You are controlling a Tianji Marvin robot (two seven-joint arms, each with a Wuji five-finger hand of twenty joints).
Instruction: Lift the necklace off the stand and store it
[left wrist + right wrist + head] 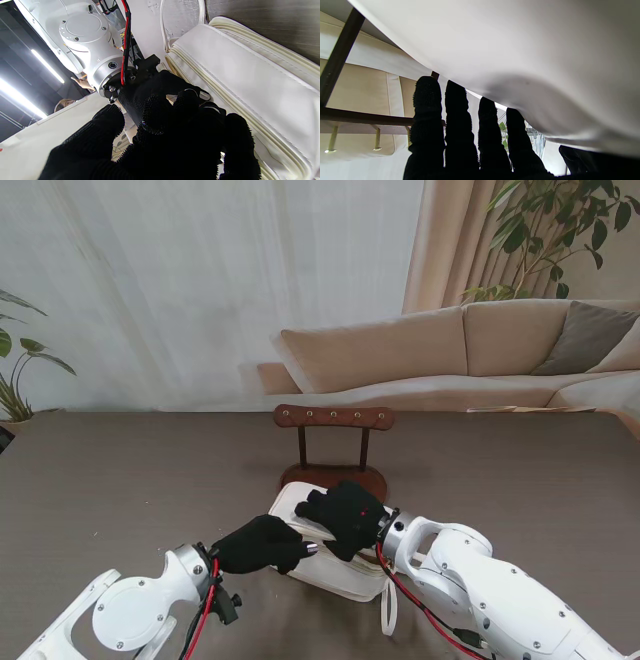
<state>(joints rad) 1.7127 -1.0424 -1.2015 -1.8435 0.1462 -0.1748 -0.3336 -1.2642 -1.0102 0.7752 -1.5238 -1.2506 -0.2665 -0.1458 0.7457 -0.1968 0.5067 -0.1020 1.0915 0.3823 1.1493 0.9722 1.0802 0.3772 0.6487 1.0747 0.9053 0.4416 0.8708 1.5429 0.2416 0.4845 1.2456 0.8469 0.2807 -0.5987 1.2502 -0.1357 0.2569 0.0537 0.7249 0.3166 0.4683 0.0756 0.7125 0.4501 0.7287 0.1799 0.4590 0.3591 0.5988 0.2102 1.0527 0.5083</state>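
Stand: the brown wooden stand (333, 420) sits upright on the tabletop (120, 490), just beyond the pouch; its crossbar carries 5 small brass pegs, and none of them shows anything hanging.
Pouch: a white padded pouch (335, 565) lies flat between the 2 arms, touching the stand's base, with a white loop strap trailing off the edge nearer to me.
Right robot hand: the right robot hand (345, 515) lies palm down on top of the pouch, 4 fingers (427, 100) straight and side by side, pressing on the white flap; it grips nothing I can see, and seems placed there to hold the pouch steady or press it closed.
Left robot hand: the left robot hand (262, 542) reaches in at the pouch's left edge with fingers curled together near the opening, probably working the edge or a small fastener; whether it pinches anything I cannot tell.
Necklace: not visible in any view; with the pegs bare, it is most likely already inside the pouch.
Hidden: the pouch's opening and inside are covered by both gloves, and the right wrist view is mostly filled by white fabric.
Hard to make out: a thin ring or wire near the left fingertips in the left wrist view may be a clasp or zip pull.
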